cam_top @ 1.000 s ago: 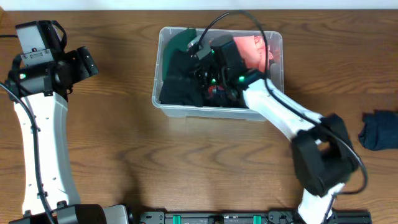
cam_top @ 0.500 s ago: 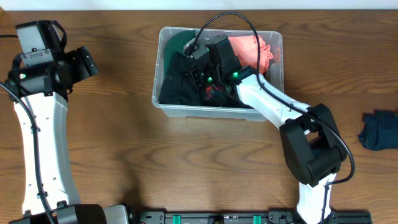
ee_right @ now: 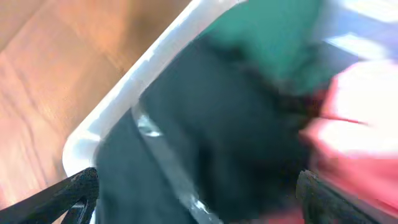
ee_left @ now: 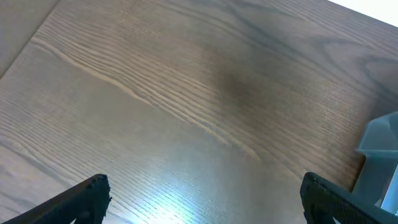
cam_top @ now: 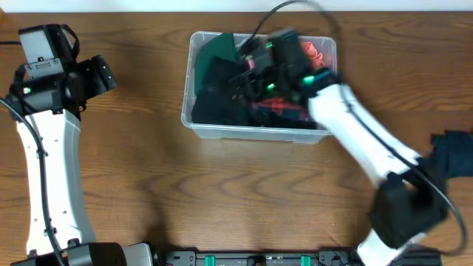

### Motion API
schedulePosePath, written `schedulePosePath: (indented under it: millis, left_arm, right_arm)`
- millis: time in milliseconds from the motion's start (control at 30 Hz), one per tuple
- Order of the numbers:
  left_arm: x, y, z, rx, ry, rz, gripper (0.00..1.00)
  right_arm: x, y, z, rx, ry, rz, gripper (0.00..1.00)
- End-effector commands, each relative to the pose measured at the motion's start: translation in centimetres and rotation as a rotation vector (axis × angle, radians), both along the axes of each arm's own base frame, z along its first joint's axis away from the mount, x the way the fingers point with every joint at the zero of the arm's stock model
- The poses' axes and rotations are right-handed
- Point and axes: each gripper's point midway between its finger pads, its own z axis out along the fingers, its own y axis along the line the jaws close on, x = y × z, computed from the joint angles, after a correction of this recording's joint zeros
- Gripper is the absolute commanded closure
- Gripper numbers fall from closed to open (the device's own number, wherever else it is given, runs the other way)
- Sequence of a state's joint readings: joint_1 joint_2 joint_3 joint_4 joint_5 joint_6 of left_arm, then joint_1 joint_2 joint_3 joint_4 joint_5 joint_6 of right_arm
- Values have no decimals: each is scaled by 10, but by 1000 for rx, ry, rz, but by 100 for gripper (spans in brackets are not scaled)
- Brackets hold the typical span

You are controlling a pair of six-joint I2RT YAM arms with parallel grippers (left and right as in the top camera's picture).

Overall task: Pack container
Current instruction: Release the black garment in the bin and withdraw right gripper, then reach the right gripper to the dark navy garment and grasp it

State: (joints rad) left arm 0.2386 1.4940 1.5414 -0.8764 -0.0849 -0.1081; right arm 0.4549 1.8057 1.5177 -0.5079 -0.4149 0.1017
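The clear container [cam_top: 251, 134] stands at the back middle of the table, holding a green garment [cam_top: 218, 48], black garments [cam_top: 214, 96] and a red garment [cam_top: 319, 53]. My right gripper [cam_top: 242, 77] hovers over its middle, blurred by motion. In the right wrist view this gripper [ee_right: 199, 199] is open, its fingers wide apart above the black cloth [ee_right: 211, 124], with the container rim [ee_right: 155, 56], the green cloth [ee_right: 273, 37] and the red cloth [ee_right: 360, 137] around it. My left gripper [cam_top: 105, 74] is open over bare table [ee_left: 205, 190], left of the container.
A dark blue garment [cam_top: 451, 155] lies on the table near the right edge. A corner of the container [ee_left: 379, 155] shows at the right of the left wrist view. The table is brown wood.
My right gripper went from shut to open and pulled up and to the right over the container, leaving the black cloth inside. The left arm stayed still.
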Motion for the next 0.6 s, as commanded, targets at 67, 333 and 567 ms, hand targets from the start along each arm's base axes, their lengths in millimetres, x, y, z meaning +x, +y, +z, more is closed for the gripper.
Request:
schedulePosePath:
  millis: [67,333,567]
  left_arm:
    - [-1,1,-3,-1,8,5,2]
    - [-1,1,-3,-1,8,5,2]
    - [-1,1,-3,-1,8,5,2]
  right_arm:
    - [6,-93,75,18,-37,-301,1]
    - [-41,-269,53,-84,281,-881,1]
    - [-94,-388,17,-63,519,-1406,1]
